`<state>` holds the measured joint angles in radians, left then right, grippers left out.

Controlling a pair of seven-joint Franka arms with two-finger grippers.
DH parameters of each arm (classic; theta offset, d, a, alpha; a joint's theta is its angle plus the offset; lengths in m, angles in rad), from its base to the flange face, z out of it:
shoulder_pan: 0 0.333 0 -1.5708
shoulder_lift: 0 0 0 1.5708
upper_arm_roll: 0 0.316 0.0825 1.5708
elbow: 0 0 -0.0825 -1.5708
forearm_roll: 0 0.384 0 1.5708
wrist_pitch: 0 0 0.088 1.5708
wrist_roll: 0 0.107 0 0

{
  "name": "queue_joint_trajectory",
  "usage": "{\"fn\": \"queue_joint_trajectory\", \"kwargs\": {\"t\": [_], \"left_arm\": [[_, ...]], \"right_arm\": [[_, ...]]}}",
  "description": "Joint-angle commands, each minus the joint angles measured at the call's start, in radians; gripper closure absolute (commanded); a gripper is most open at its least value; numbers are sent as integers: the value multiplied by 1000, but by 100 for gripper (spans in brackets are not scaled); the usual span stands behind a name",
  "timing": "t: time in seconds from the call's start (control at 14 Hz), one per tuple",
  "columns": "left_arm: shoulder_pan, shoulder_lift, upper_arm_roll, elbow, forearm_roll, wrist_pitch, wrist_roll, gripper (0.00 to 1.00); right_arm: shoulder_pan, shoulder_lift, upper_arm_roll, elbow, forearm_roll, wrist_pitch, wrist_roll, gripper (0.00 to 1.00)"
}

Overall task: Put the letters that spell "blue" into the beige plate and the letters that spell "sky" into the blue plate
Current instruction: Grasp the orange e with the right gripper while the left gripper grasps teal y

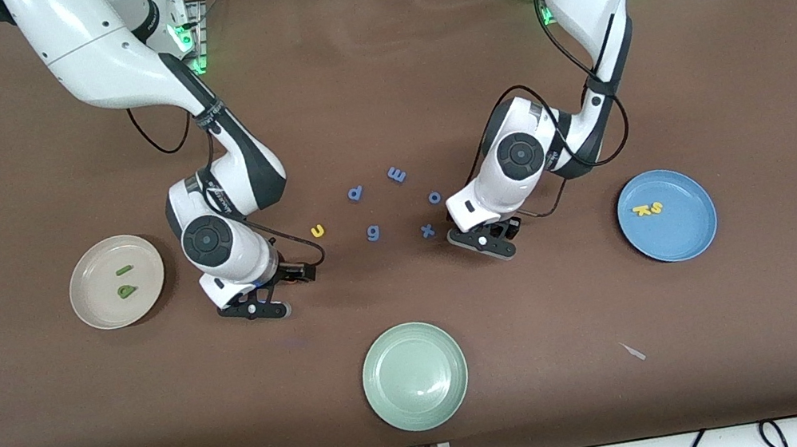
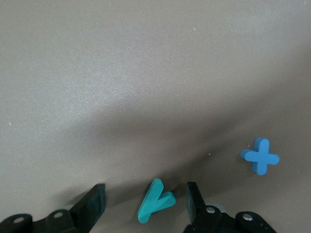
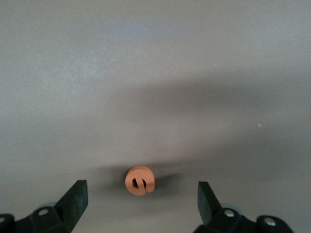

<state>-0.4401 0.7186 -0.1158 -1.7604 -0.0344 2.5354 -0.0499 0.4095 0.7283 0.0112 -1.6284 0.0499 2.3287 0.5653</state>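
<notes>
The pale green plate (image 1: 414, 376) lay nearest the front camera, about midway along the brown table (image 1: 746, 76).

Farther from the camera, the right gripper (image 1: 256, 306) hung low over the table between the beige plate (image 1: 94, 299) and the loose letters, its fingers (image 3: 73, 201) spread wide with nothing in them. In the right wrist view the orange e (image 3: 140, 180) lay flat on the table between the two open fingers, touching neither.

The left gripper (image 1: 483, 240) hung low over the table toward the blue plate (image 1: 679, 233), its fingers (image 2: 92, 204) apart. In the left wrist view the teal y (image 2: 154, 200) lay on the table between them, just beside one finger, not visibly clamped. The blue x (image 1: 427, 231) lay near it.

The beige plate sat at the right arm's end of the table and held the green b (image 1: 126, 291) and the thin green l (image 1: 124, 270), slightly apart. The blue plate sat at the left arm's end and held the yellow k (image 1: 641, 210) and yellow s (image 1: 656, 209) side by side.

Farther still, the yellow u (image 1: 318, 230) lay on the table near the right arm, with a scatter of blue letters: g (image 1: 373, 233), o (image 1: 435, 197), d (image 1: 355, 193) and m (image 1: 397, 173).
</notes>
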Motion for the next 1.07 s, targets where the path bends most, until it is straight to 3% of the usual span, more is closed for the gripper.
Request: {"fn": "queue_joint_trajectory", "kwargs": {"t": [0.0,0.07,0.21,0.36,0.5,0.64,0.72,0.86,1.0], "left_arm": [[-22,19,11,10,47,2,10,24],[-22,19,11,10,47,2,10,30],[-22,19,11,9,48,0,10,50],[-22,19,13,9,48,0,10,66],[-20,19,13,9,48,-1,12,77],[-19,12,19,9,48,-7,9,80],[-11,-10,27,9,48,-12,2,80],[50,-68,31,-5,50,-65,10,80],[112,-119,31,-22,48,-116,104,80]], "right_arm": [[2,19,16,24,22,6,7,0],[2,20,16,22,25,6,4,1],[0,22,16,12,25,6,-7,13],[-8,25,18,13,24,6,-18,16],[-11,26,18,12,25,12,-31,25],[-11,31,18,13,25,14,-30,38],[-11,33,18,13,25,14,-30,52],[-12,34,18,12,25,15,-30,69],[-12,36,18,13,27,15,-30,77]]}}
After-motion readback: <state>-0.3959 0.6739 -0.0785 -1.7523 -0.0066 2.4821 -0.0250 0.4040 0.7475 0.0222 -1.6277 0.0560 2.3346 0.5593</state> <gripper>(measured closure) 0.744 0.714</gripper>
